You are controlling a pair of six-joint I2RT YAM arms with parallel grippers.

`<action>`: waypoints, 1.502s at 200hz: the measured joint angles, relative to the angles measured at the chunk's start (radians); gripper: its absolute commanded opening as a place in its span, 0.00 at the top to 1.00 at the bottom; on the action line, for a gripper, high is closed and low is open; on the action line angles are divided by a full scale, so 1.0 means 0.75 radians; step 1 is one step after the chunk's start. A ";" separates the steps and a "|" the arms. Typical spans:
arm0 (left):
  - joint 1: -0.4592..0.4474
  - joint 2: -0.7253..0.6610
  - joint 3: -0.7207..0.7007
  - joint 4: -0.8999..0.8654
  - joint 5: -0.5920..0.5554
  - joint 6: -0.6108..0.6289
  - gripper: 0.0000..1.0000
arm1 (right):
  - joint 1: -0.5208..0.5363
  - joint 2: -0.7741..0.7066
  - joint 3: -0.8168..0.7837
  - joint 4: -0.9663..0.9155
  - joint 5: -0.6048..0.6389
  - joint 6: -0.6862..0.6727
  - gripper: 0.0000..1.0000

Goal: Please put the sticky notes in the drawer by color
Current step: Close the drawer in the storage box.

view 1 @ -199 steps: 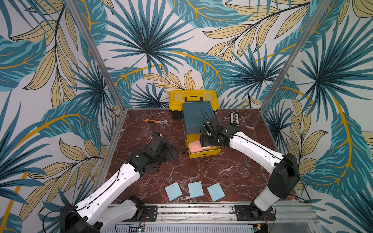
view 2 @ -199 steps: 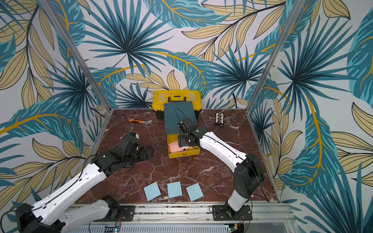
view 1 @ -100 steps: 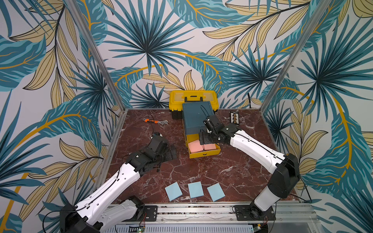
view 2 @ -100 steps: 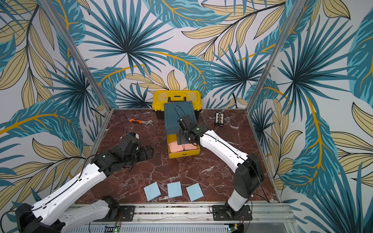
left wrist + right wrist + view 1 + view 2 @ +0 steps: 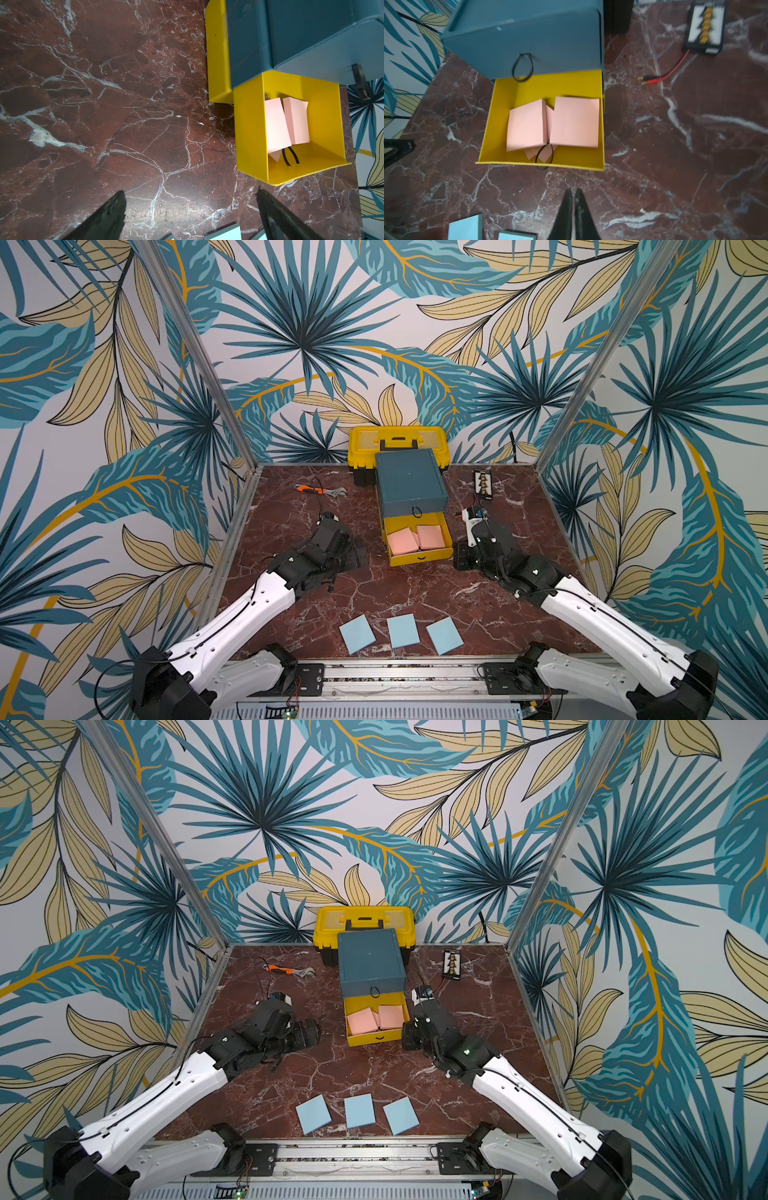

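Right wrist — right hand [image 5: 573,190] closed.

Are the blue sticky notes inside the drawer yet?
No, the three blue sticky notes lie on the table, and the open yellow drawer holds only pink sticky notes.

Sporting smooth white shells on left arm [image 5: 241,618] and right arm [image 5: 602,626], capped with chunky black joints. Trailing a thin black cable along each white link. Ending in matte black wrists, with tapered black tips on the left gripper [image 5: 190,193].
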State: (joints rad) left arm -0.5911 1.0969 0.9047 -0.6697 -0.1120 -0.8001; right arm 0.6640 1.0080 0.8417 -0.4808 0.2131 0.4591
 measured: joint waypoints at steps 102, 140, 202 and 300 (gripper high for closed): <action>0.001 0.016 0.000 0.014 0.005 0.000 0.00 | 0.047 0.110 -0.301 0.527 -0.041 0.130 0.93; 0.002 0.006 0.000 0.010 0.000 0.001 0.00 | 0.050 0.264 -0.302 0.698 -0.051 0.129 0.93; 0.005 0.004 0.000 0.008 -0.001 0.001 0.00 | 0.055 0.452 -0.230 0.857 -0.081 0.124 0.96; 0.017 0.002 0.000 -0.001 -0.001 0.010 0.00 | 0.068 0.704 -0.036 1.051 -0.081 0.104 0.97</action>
State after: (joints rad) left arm -0.5781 1.0985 0.9047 -0.6704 -0.1123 -0.7929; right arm 0.7147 1.5364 0.8150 0.3077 0.1524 0.5373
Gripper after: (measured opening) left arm 0.997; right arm 0.055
